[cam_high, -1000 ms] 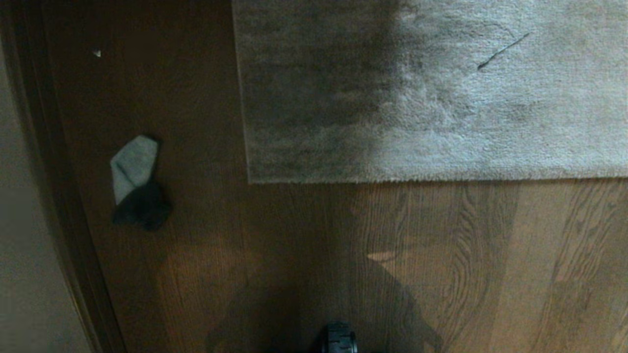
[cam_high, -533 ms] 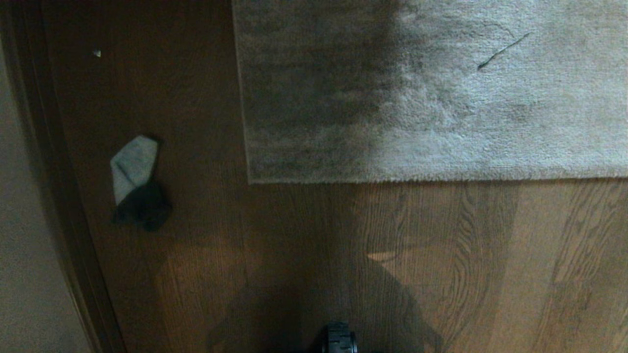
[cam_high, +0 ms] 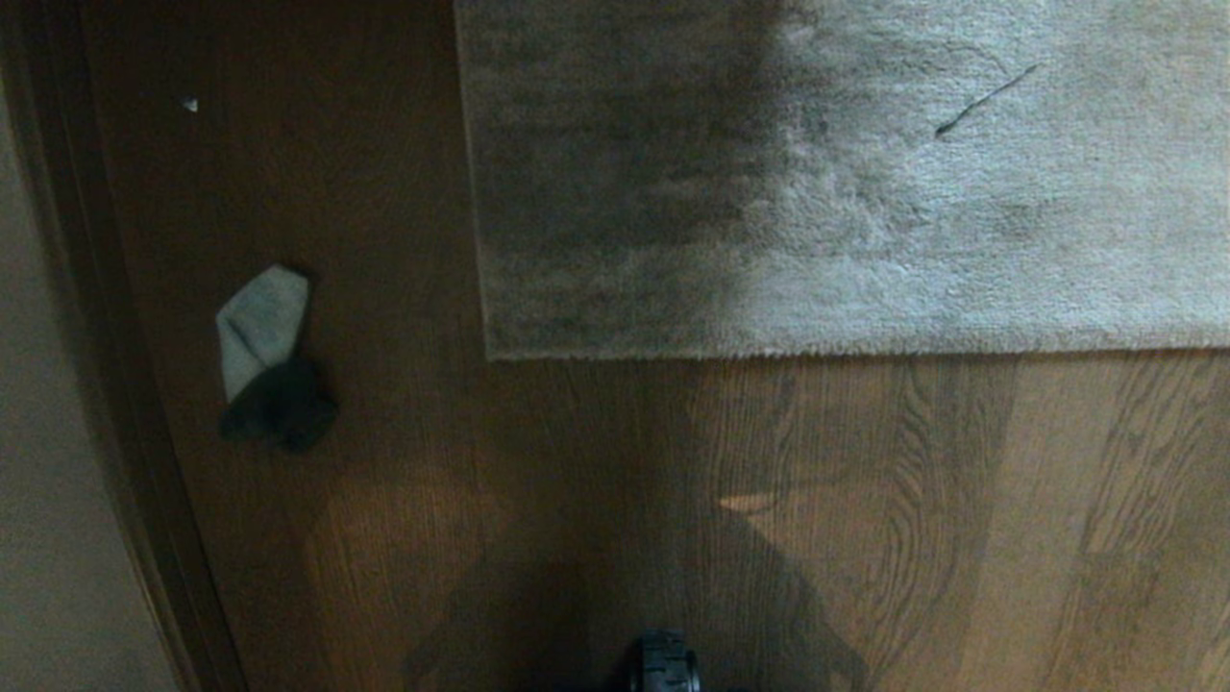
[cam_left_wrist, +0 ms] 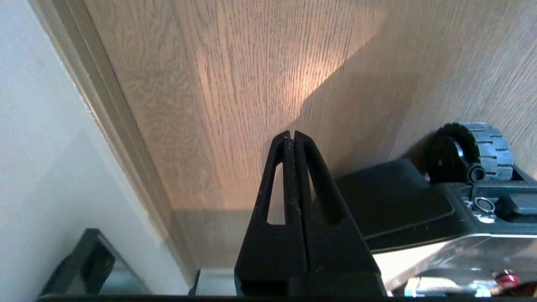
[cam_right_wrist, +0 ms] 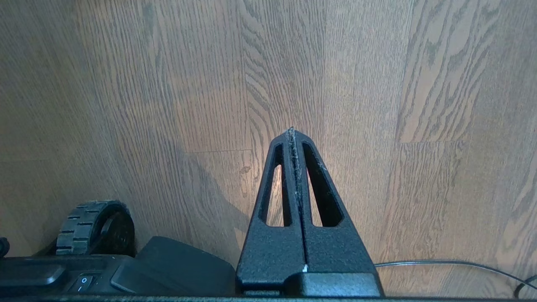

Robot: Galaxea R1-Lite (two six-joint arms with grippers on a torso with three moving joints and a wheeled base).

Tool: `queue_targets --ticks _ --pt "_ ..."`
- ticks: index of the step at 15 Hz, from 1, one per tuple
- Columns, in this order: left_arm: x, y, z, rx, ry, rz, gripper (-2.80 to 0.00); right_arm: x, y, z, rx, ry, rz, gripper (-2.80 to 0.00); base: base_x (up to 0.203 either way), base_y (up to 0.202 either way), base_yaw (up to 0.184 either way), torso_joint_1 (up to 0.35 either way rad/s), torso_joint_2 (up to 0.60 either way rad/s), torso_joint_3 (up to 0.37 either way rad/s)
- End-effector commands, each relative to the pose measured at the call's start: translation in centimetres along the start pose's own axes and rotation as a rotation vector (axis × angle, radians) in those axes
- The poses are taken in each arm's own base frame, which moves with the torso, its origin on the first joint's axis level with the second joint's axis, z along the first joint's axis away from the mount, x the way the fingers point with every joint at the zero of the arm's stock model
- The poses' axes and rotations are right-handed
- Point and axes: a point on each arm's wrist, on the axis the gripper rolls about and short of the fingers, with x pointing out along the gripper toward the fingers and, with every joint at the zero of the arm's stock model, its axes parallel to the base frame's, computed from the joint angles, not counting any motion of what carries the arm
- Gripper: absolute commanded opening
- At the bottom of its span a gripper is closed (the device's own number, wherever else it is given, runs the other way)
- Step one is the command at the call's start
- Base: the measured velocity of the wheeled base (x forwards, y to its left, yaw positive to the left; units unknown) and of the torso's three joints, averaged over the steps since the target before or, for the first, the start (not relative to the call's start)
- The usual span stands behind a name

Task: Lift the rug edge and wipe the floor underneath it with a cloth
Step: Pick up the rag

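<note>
Head view: rug lies flat on the floor, filling the upper right of the view. The rug edge runs straight across the middle, ending in a corner at its left end; nothing is lifted, pile side up, underside not visible. A thin dark strand lies on the pile toward the far right.

The cloth sits crumpled on the bare floor, well to the left of the rug corner and apart from it, near the dark baseboard along the wall. Its nearer end is in deep shadow. A small pale speck lies on the floor farther off.

Neither arm appears in the head view. A base wheel shows at the bottom edge.

Left wrist view: left gripper has its 2 fingers pressed together, holding nothing, above bare floor beside the baseboard and the robot base.

Right wrist view: right gripper fingers likewise together, empty, over bare planks; a thin cable lies on the floor nearby.
</note>
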Motion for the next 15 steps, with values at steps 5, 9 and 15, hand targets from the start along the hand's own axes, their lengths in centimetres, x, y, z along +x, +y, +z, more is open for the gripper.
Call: queue_targets --ticks 5,9,15 --pt "2.9 0.0 1.1 0.001 0.288 0.01 -2.8 0.0 0.0 0.0 0.001 -0.001 0.0 -2.8 0.0 0.0 0.0 0.0 0.0 0.0" --pt "4.8 0.0 1.3 -0.003 0.422 0.021 -2.8 0.0 0.0 0.0 0.001 -0.001 0.0 -2.8 0.0 0.0 0.0 0.0 0.0 0.0" --pt "8.4 0.0 2.9 -0.009 0.382 -0.003 -2.8 0.0 0.0 0.0 0.001 -0.001 0.0 -2.8 0.0 0.0 0.0 0.0 0.0 0.0"
